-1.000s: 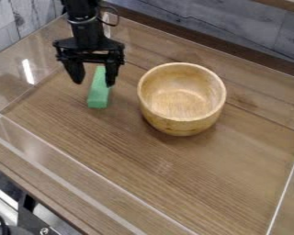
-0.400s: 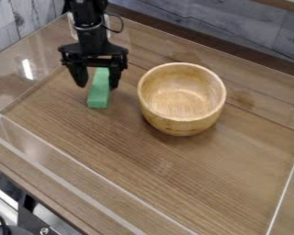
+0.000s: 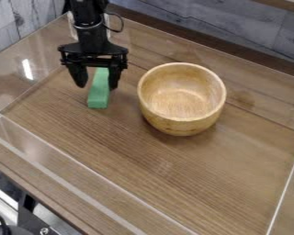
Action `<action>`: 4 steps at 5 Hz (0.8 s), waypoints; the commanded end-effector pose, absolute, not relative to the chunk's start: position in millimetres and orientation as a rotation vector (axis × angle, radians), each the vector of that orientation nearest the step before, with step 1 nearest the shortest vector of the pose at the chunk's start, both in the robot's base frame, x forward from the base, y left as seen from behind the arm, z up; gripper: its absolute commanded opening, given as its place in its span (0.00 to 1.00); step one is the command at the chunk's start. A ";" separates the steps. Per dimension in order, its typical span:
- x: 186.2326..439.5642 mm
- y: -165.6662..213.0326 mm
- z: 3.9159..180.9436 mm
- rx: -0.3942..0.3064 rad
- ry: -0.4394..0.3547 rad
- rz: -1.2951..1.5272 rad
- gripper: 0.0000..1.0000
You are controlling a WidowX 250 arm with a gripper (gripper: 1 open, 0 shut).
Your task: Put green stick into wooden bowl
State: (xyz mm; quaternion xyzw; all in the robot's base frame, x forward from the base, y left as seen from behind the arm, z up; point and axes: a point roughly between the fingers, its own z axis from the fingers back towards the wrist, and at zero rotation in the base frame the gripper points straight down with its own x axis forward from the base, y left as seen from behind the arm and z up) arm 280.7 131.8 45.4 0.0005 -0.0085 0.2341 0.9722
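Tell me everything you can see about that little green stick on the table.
The green stick is a small, bright-green, flat rectangular block, plain and solid-coloured; its material is hard to tell. It lies on the wooden table, its long side running roughly away from the camera, just left of the wooden bowl and apart from it. The robot's black gripper stands over its far end, pointing down, with open jaws on either side. Whether the fingers touch it cannot be told.
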 end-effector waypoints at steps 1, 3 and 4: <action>292.1 133.7 69.7 0.018 -0.097 0.466 1.00; 295.8 138.9 70.6 0.028 -0.107 0.473 1.00; 294.7 138.9 72.3 0.033 -0.106 0.472 1.00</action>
